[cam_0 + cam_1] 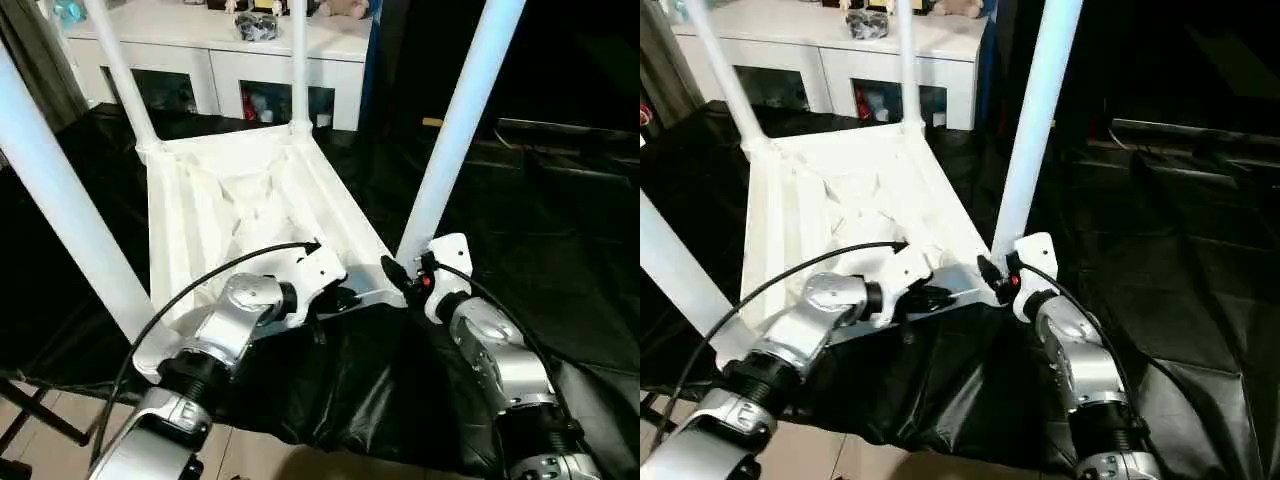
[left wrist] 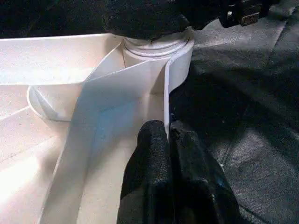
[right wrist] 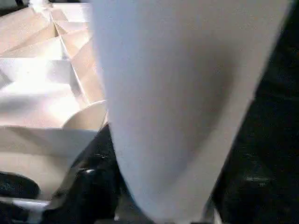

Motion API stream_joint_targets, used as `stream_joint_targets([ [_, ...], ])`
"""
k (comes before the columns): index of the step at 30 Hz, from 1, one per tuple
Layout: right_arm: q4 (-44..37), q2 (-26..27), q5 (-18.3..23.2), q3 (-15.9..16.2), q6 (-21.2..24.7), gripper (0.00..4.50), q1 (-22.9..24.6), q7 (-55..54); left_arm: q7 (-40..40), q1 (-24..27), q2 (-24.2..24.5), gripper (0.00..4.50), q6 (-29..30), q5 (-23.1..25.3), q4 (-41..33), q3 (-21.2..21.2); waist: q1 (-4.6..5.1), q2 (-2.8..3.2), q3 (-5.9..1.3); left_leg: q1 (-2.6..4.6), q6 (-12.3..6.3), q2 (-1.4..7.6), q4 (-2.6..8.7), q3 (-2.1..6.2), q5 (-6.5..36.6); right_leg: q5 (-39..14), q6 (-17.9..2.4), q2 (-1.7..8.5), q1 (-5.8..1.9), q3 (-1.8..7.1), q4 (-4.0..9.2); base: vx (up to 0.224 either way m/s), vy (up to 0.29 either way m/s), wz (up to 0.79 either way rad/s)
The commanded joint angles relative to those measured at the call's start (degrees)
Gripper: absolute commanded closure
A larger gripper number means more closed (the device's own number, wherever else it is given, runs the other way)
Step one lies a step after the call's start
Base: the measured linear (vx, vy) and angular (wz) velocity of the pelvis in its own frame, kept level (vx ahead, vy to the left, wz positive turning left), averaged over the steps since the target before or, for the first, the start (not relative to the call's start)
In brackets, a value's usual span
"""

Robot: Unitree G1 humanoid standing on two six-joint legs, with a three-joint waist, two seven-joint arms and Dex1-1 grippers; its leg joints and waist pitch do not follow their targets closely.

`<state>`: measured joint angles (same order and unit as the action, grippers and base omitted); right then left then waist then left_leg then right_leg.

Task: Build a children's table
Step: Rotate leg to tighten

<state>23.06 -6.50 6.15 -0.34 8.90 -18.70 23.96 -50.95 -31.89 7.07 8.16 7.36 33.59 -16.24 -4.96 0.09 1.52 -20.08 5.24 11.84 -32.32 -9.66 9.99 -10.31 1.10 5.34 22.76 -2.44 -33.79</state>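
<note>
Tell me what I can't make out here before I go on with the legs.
- Tops of the four legs: cut off by the upper or left picture edge in the eye views.
- Near-right leg, how deep it sits in its socket: hidden by the right tool in the eye views; blurred in the right wrist view.
- Near-left corner of the table top: covered by the left forearm in the eye views.

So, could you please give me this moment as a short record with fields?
Tabletop: white top lying upside down on black sheet, ribs facing up
Legs: four standing in the corner sockets, near-right leg
Left gripper: shut on the top's near rim
Right gripper: at base of near-right leg; grip unclear
Background: white cabinet
</note>
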Motion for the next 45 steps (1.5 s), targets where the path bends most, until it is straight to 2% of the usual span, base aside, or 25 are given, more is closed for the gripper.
stream_joint_targets([
  [1, 2.58, 4.52, 1.61, 5.09, 3.92, 1.76, 0.96, 3.52, -1.12, -0.45, -5.03, 4.50, -1.05, -1.81, -3.49, -4.17, 0.04, 0.09, -2.06, 0.11, 0.27, 0.51, 4.65, 0.30, 24.70, -26.01, -6.52, 2.01, -1.26, 1.21, 5.67, 0.000, 0.000, 0.00],
  [3, 0.80, 3.37, 1.48, 5.40, 4.33, 1.47, 1.79, 5.25, -2.71, 0.13, -4.17, 4.50, -1.44, -2.34, -4.15, -3.93, -0.14, 0.13, -2.13, -0.04, 0.14, 0.60, 4.70, 0.26, 23.57, -23.14, -7.22, 1.93, -1.47, 1.31, 5.36, 0.000, 0.000, 0.00],
  [5, -1.31, 1.17, 1.70, 6.28, 4.42, 1.47, 3.00, 8.64, -5.18, 0.46, -2.63, 4.50, -2.18, -3.32, -4.70, -3.43, -0.27, 0.06, -2.27, -0.18, -0.14, 0.59, 4.60, 0.09, 21.86, -19.97, -7.86, 1.90, -1.76, 1.43, 5.07, 0.000, 0.000, 0.00],
  [6, -1.70, 0.69, 1.84, 6.40, 4.40, 1.47, 3.23, 9.50, -5.76, 0.49, -2.25, 4.50, -2.37, -3.57, -4.79, -3.31, -0.41, 0.14, -2.46, -0.22, -0.79, 0.65, 4.41, -0.09, 19.90, -15.99, -9.00, 1.88, -1.90, 1.55, 4.65, 0.000, 0.000, 0.00],
  [10, -3.47, -2.13, 3.07, 7.00, 3.85, 1.47, 4.18, 14.30, -9.26, 0.58, -0.31, 4.50, -2.82, -5.13, -5.55, -2.58, -0.61, 0.06, -2.72, -0.64, -2.17, 0.55, 4.00, -0.30, 14.80, -9.97, -10.74, 1.93, -2.54, 1.50, 3.94, 0.000, 0.000, 0.00],
  [11, -4.29, -3.23, 3.78, 7.08, 3.97, 1.47, 4.45, 16.42, -10.55, 0.52, 0.37, 4.50, -2.66, -5.73, -5.83, -2.24, -0.70, 0.15, -2.80, -0.58, -2.41, 0.57, 3.91, -0.35, 14.05, -9.04, -11.05, 1.96, -2.53, 1.49, 3.84, 0.000, 0.000, 0.00],
  [12, -5.71, -5.00, 4.59, 7.28, 3.97, 1.47, 4.89, 19.82, -12.45, 0.45, 1.42, 4.50, -2.53, -6.43, -6.29, -1.91, -0.85, 0.17, -2.91, -0.62, -3.11, 0.60, 3.60, -0.42, 12.12, -5.60, -12.27, 1.89, -2.67, 1.44, 3.43, 0.000, 0.000, 0.00],
  [14, -6.07, -5.39, 4.74, 7.31, 4.00, 1.47, 5.00, 20.58, -12.87, 0.46, 1.66, 4.50, -2.49, -6.55, -6.44, -1.85, -1.00, 0.21, -2.99, -0.57, -3.64, 0.64, 3.47, -0.47, 10.95, -3.32, -12.92, 1.83, -2.69, 1.42, 3.18, 0.000, 0.000, 0.00],
  [15, -8.24, -8.10, 5.83, 7.93, 3.76, 1.47, 5.77, 25.81, -15.92, 0.51, 3.44, 4.50, -2.45, -7.12, -6.72, -1.75, -1.08, 0.30, -3.04, -0.53, -4.01, 0.66, 3.37, -0.48, 10.26, -1.57, -13.55, 1.84, -2.75, 1.38, 2.99, 0.000, 0.000, 0.00],
  [18, -10.48, -11.90, 6.70, 8.78, 3.02, 1.47, 6.63, 32.91, -19.72, 0.50, 5.97, 4.50, -3.20, -7.26, -6.50, -1.94, -1.48, 0.37, -2.77, -0.39, -4.39, 0.82, 3.50, -0.52, 12.49, -3.90, -13.78, 1.80, -2.73, 1.32, 3.18, 0.000, 0.000, 0.00],
  [22, -12.39, -16.92, 8.63, 9.99, 3.90, 1.47, 7.27, 41.38, -23.21, 0.02, 8.86, 4.50, -4.28, -7.34, -5.36, -2.14, -2.34, 0.35, -2.51, 0.08, -3.37, 1.23, 3.74, -0.70, 15.96, -9.47, -13.37, 1.92, -2.34, 1.45, 3.61, 0.000, 0.000, 0.00],
  [25, -13.05, -19.09, 9.33, 10.52, 4.76, 1.47, 7.33, 44.64, -24.38, -0.34, 10.11, 4.50, -5.00, -7.21, -4.64, -2.11, -2.96, 0.37, -2.50, -0.12, -2.95, 1.27, 3.81, -0.60, 15.74, -10.20, -12.95, 2.04, -2.38, 1.54, 3.51, 0.000, 0.000, 0.00],
  [27, -13.34, -20.01, 9.44, 10.83, 4.89, 1.47, 7.36, 45.98, -25.17, -0.47, 10.80, 4.50, -5.23, -7.27, -4.47, -2.13, -3.25, 0.27, -2.54, 0.01, -2.81, 1.34, 3.74, -0.64, 15.60, -9.82, -12.93, 2.02, -2.26, 1.59, 3.43, 0.000, 0.000, 0.00],
  [30, -13.31, -22.00, 9.33, 11.63, 4.39, 1.47, 6.95, 49.05, -27.28, -1.32, 12.86, 4.50, -6.48, -7.26, -3.09, -1.93, -3.37, 0.10, -2.65, -0.25, -2.92, 1.19, 3.62, -0.59, 14.11, -8.61, -12.92, 2.12, -2.42, 1.53, 3.23, 0.000, 0.000, 0.00],
  [32, -13.18, -22.04, 9.13, 11.68, 4.00, 1.77, 6.67, 48.90, -27.67, -1.83, 13.64, 4.50, -7.14, -7.02, -2.27, -1.77, -3.38, 0.10, -2.75, -0.32, -3.03, 1.15, 3.53, -0.60, 13.38, -7.92, -12.96, 2.12, -2.46, 1.50, 3.08, 0.000, 0.000, 0.00],
  [36, -13.63, -21.90, 9.32, 11.96, 4.44, 1.89, 6.54, 48.94, -27.74, -2.38, 14.05, 4.50, -7.64, -7.08, -1.40, -1.65, -3.44, 0.18, -2.82, -0.17, -2.95, 1.22, 3.41, -0.64, 12.75, -7.10, -13.48, 2.10, -2.28, 1.46, 2.99, 0.000, 0.000, 0.00],
  [37, -13.76, -21.88, 9.42, 12.08, 4.55, 2.15, 6.53, 48.97, -27.69, -2.48, 14.06, 4.50, -7.75, -7.10, -1.23, -1.63, -3.44, 0.20, -2.77, -0.25, -2.95, 1.21, 3.42, -0.63, 12.81, -6.87, -13.66, 2.05, -2.31, 1.41, 2.97, 0.000, 0.000, 0.00],
  [45, -14.44, -21.04, 9.91, 12.47, 5.27, 2.45, 7.47, 48.28, -26.91, -1.68, 12.83, 4.50, -7.27, -8.01, -1.83, -1.72, -3.47, 0.29, -2.79, -0.34, -2.66, 1.21, 3.43, -0.56, 13.19, -7.23, -13.47, 2.17, -2.44, 1.40, 2.97, 0.000, 0.000, 0.00],
])
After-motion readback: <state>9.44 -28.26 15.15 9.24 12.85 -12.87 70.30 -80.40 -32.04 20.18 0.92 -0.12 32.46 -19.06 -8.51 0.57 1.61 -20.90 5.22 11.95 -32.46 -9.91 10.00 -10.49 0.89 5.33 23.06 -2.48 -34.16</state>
